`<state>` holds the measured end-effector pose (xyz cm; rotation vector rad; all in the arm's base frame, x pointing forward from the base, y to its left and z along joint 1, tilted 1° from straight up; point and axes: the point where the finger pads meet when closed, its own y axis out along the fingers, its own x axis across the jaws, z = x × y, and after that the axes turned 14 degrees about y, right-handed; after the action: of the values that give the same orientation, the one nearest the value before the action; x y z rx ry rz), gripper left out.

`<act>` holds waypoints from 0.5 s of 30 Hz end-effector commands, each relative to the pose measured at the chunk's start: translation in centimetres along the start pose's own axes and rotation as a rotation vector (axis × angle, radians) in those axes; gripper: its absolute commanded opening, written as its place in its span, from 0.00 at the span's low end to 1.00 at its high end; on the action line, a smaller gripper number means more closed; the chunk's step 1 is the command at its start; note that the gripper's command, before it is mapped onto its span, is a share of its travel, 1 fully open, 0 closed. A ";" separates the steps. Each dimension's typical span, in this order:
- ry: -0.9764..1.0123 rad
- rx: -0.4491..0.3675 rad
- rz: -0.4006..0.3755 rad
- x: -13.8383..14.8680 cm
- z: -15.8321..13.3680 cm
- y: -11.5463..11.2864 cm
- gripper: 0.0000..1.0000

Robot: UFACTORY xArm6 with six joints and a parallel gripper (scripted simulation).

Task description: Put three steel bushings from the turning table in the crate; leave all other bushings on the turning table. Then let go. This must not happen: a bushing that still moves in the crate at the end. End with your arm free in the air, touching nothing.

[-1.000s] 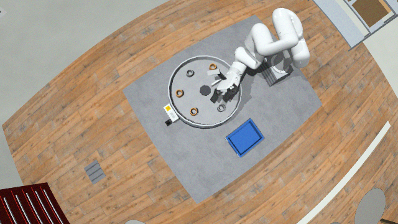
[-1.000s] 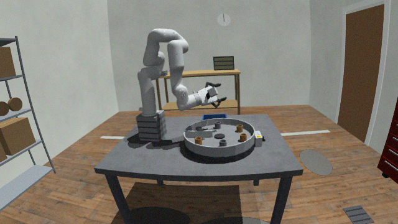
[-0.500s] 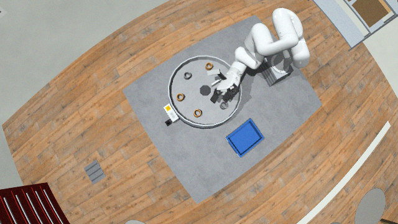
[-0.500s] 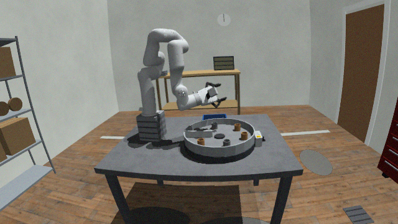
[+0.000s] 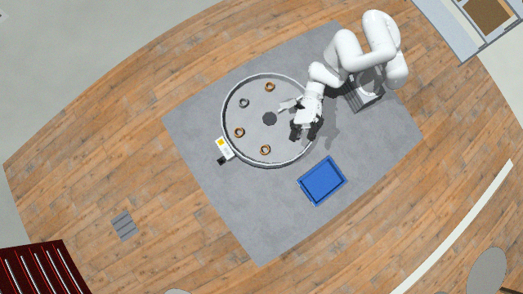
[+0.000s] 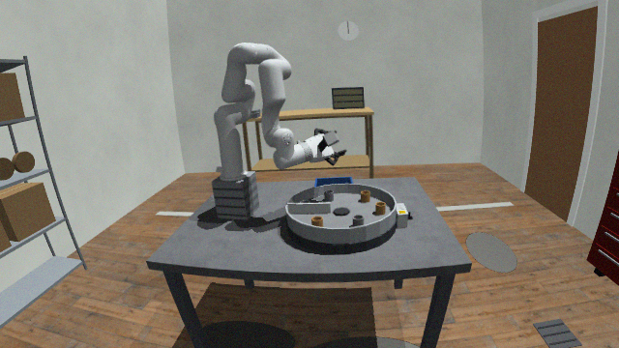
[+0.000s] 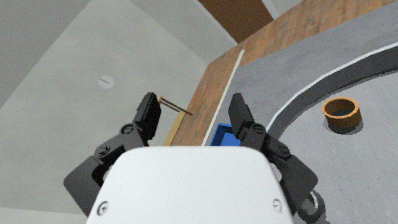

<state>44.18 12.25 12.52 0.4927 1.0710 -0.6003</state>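
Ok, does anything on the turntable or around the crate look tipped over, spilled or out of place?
Nothing stands out. The bushings in view, like the steel one and a brass one, sit upright on the turntable. The blue crate lies flat beside it, and the gripper hangs open, holding nothing.

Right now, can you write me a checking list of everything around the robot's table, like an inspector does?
Surface: grey table on a wooden floor.
Job's things: turning table carrying three orange bushings and a steel bushing, another in the exterior view; blue crate holds nothing.
Clutter: small white box beside the turning table.
Gripper: gripper open, holding nothing, above the turning table's edge.
Cables: nothing seen.
Surroundings: shelf rack, wooden bench, door.
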 end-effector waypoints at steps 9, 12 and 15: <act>-0.158 -0.350 -0.004 -1.1 -6.8 -1.2 1.00; -0.199 -0.423 -0.003 -1.2 -8.1 -1.8 1.00; -0.213 -0.447 -0.003 -1.2 -8.5 -2.1 1.00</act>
<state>38.01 15.85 10.33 0.1138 0.9873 -0.4258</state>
